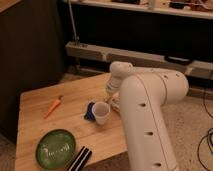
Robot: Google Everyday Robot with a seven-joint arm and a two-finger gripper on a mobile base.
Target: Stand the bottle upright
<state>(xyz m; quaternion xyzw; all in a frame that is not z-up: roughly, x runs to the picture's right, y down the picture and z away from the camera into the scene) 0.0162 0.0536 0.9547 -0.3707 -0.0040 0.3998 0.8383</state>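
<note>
My gripper (110,95) hangs down from the white wrist over the right side of the wooden table (35,125), just behind and right of the white open-topped cup (101,112). A small whitish piece that may be the bottle (115,103) shows between the cup and my arm, low on the table. Most of it is hidden by the arm, so I cannot tell how it lies. My large white arm link covers the table's right edge.
The cup stands against a small blue object (90,111). An orange carrot (54,105) lies to the left. A green plate (55,148) sits at the front left, with a black striped object (80,159) at the front edge. Dark shelving stands behind the table.
</note>
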